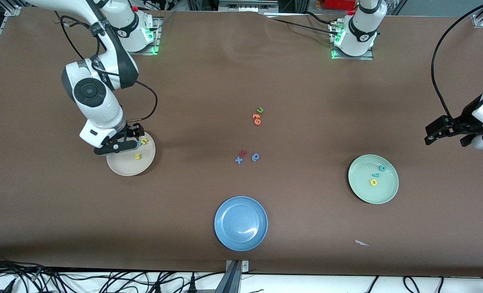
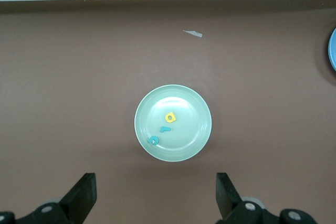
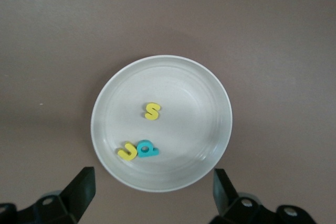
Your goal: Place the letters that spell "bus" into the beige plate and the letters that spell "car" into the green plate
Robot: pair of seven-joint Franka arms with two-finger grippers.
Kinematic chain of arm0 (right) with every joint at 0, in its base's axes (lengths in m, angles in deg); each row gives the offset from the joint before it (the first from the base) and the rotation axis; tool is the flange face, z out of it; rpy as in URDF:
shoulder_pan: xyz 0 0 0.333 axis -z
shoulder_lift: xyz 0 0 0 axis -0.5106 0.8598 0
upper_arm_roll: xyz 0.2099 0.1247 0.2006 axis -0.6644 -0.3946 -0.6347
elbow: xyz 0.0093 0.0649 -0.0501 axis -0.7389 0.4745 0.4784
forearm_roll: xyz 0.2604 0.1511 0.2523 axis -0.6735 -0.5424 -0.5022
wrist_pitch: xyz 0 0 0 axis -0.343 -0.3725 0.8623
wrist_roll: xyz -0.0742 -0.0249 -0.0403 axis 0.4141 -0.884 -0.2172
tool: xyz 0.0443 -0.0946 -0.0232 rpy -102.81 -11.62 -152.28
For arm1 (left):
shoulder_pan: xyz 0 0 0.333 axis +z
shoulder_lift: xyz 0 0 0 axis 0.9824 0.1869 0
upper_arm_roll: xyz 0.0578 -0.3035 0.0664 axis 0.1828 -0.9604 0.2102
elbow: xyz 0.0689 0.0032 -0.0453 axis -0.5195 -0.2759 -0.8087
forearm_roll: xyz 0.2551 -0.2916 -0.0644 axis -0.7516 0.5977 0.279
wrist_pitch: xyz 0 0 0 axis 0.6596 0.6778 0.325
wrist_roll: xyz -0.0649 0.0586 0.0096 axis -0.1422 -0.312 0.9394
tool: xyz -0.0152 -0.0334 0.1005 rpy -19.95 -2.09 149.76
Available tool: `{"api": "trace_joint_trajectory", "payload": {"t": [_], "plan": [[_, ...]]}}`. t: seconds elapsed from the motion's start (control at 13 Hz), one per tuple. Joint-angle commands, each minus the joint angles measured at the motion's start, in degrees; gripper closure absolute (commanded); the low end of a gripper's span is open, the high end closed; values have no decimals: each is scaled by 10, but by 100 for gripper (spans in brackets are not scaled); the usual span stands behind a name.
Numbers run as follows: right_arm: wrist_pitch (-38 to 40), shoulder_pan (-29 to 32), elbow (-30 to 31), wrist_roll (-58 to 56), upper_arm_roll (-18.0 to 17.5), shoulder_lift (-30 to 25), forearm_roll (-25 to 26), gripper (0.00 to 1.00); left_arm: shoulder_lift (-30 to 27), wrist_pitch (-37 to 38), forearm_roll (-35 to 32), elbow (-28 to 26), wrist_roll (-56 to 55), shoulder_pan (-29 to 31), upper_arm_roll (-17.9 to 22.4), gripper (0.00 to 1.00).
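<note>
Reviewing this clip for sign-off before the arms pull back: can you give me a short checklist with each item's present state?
1. The beige plate holds the teal b, yellow u and yellow s: ok.
2. The green plate holds the teal c, yellow a and teal r: ok.
3. Right gripper over the beige plate, open and holding nothing: ok.
4. Left gripper up over the table's left-arm end, open, empty, waiting: ok.
5. Blue plate has no letters in it: ok.
6. Leftover letters, such as the green u, lie on the table mid-way between the plates: ok.
</note>
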Motion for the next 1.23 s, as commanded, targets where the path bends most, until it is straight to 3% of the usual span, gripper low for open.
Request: {"api": "trace_joint_trajectory", "payload": {"t": [0.0, 0.15, 0.39, 0.62, 1.16], "plan": [[88, -1, -73, -63, 5, -4, -64, 1, -1, 0, 15, 1, 11, -1, 3, 0], [166, -10, -134, -97, 30, -7, -101, 1, -1, 0, 15, 0, 11, -1, 2, 0], [232, -57, -176, -160, 138, -34, -181, 1, -1, 0, 15, 0, 11, -1, 2, 0], [282, -113, -206, -217, 255, -57, -218, 1, -1, 0, 15, 0, 11, -1, 3, 0], [299, -105, -231, -257, 261, -67, -218, 1, -1, 0, 15, 0, 11, -1, 3, 0]]}}
